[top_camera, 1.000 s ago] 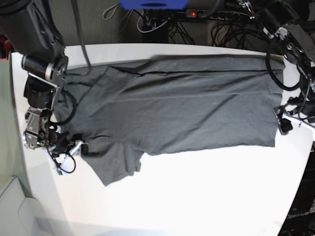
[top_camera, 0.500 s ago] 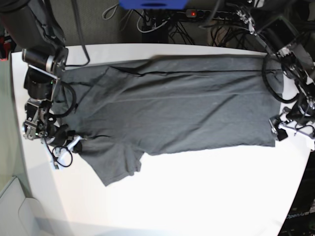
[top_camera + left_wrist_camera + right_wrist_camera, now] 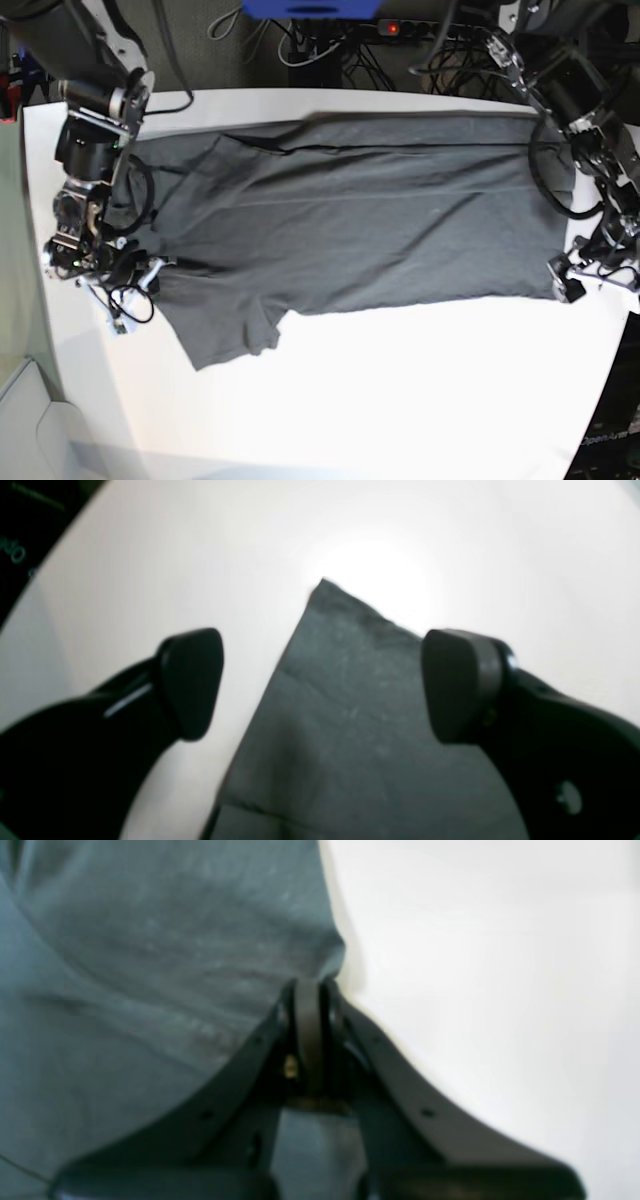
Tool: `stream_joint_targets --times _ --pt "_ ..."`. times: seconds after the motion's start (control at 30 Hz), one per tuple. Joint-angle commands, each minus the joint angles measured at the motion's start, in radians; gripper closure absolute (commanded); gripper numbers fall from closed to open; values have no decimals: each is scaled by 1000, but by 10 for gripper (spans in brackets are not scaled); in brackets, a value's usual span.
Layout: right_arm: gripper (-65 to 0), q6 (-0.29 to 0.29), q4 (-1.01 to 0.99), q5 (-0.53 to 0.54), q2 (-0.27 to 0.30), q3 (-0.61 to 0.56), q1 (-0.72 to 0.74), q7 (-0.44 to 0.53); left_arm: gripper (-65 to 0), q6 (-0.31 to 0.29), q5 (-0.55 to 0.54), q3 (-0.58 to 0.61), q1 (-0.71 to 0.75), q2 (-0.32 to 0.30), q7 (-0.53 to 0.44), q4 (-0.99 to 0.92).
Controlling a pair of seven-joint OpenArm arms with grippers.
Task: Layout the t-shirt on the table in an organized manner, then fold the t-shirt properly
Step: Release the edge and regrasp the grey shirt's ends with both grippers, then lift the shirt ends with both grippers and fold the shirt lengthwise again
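The table [image 3: 400,400] is white, with broad bare surface along its near side and a narrower bare strip at each end. The t-shirt [image 3: 350,220] lies spread flat across the far half, body running side to side, one sleeve angled onto the bare area near the right arm's end.

The right gripper [image 3: 310,990] is clamped shut on the t-shirt's edge beside that sleeve, where fabric meets bare table.

The left gripper [image 3: 320,685] hangs with jaws wide apart over the hem corner at the opposite end, holding nothing.
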Motion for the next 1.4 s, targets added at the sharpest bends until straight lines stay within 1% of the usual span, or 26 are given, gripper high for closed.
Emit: stream_joint_targets --times 0.0,0.03,0.13,0.2,0.23,0.27,0.33,0.4,0.5,0.57,0.63,0.73,0.9,0.97,1.03,1.07,1.17,1.27,1.3,1.37 --pt "0 0 59 7 4 0 -5 9 -614 -3 -14 0 -25 -19 -47 5" --pt "0 0 100 7 2 -3 -22 9 -614 -3 -14 0 -25 -19 -64 -7" --pt "0 0 185 4 -25 -7 -63 7 -615 -5 -14 0 -25 -19 -138 -42" --pt "0 0 219 4 -33 -7 -83 7 -635 -5 -14 1 -25 -28 -192 -74" --pt "0 0 226 4 -35 -7 -92 7 -650 -5 -14 17 -26 -38 -218 -100" --pt "0 0 229 4 -35 -7 -97 2 -650 -3 -14 38 -28 -42 -238 -128" --pt "0 0 229 6 -35 -7 -99 -22 -650 -2 -12 81 -29 -71 -282 -186" --pt "0 0 232 7 -35 -6 -99 -54 -650 3 -14 136 -31 -98 -345 -251" --pt "0 0 232 7 -35 -6 -97 -76 -650 5 -14 204 -54 -122 -414 -343" --pt "0 0 234 7 -35 -6 -97 -77 -650 5 -14 227 -88 -128 -433 -420" --pt "0 0 234 7 -35 -6 -99 -77 -650 5 -14 233 -106 -142 -437 -479" --pt "0 0 234 7 -35 -6 -105 -77 -650 0 -14 241 -140 -147 -439 -564" --pt "0 0 272 7 -35 -6 -122 -79 -650 -2 -12 239 -152 -160 -442 -596" --pt "0 0 280 7 -35 -6 -128 -79 -650 -2 -12 241 -152 -157 -477 -598" --pt "0 0 280 7 -35 -6 -128 -79 -650 -2 -12 282 -152 -160 -503 -628" --pt "0 0 280 7 -35 -6 -129 -79 -638 -2 -12 311 -152 -163 -511 -654" --pt "0 0 280 7 -35 -6 -132 -79 -452 0 -12 397 -152 -165 -552 -728" --pt "0 0 280 7 -35 -6 -132 -79 -265 5 -14 416 -151 -160 -586 -765" --pt "0 0 280 7 -35 -6 -132 -79 -213 5 -14 416 -151 -159 -586 -766" --pt "0 0 280 7 -35 -6 -132 -79 -143 5 -14 416 -149 -159 -581 -768"
